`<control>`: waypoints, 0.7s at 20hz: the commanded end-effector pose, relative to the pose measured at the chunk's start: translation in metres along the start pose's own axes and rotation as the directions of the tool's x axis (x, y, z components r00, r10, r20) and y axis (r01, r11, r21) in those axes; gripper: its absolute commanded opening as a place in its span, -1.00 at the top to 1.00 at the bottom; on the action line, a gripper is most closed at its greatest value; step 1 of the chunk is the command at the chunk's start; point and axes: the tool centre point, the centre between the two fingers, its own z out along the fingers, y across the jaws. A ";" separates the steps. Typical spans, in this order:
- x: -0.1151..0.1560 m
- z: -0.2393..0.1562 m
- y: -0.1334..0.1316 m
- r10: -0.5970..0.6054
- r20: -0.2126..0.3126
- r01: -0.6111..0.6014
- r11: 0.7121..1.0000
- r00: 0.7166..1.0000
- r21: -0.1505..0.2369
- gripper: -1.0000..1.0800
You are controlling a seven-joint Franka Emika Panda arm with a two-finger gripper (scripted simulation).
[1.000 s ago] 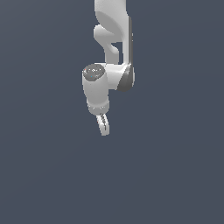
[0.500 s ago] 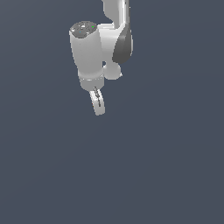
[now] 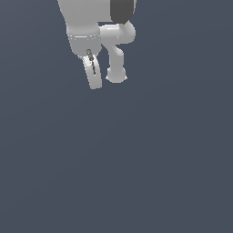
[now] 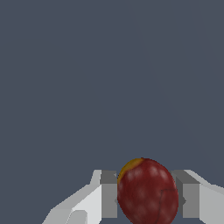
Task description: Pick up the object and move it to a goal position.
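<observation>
- Exterior view: gripper (image 3: 94,77) hanging high over the plain grey ground, fingers edge-on and seeming pressed together; nothing red visible from here, presumably hidden between the pads. No goal marker to be seen.
- Wrist view: dark red object (image 4: 148,191), yellow patch on one shoulder, clamped between both pads (image 4: 109,195), touching each; held centred, likely for a steady carry to the goal.

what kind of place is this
Most likely a bare simulated test scene, not a real room: a flat, featureless grey backdrop with no furniture, a smooth rendered white arm, and its gripper shut on a dark red object.
</observation>
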 end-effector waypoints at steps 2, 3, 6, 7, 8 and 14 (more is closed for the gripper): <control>0.002 -0.034 0.011 0.000 0.000 0.000 1.000 1.000 -0.001 1.00; 0.002 -0.043 0.013 0.000 -0.001 0.000 1.000 1.000 -0.001 1.00; 0.003 -0.066 0.019 -0.001 -0.001 0.001 1.000 1.000 -0.001 1.00; 0.004 -0.073 0.021 -0.001 -0.001 0.001 1.000 1.000 -0.001 1.00; 0.004 -0.079 0.022 -0.001 -0.001 0.001 1.000 1.000 -0.001 1.00; 0.005 -0.104 0.028 -0.002 -0.001 0.002 1.000 1.000 -0.001 1.00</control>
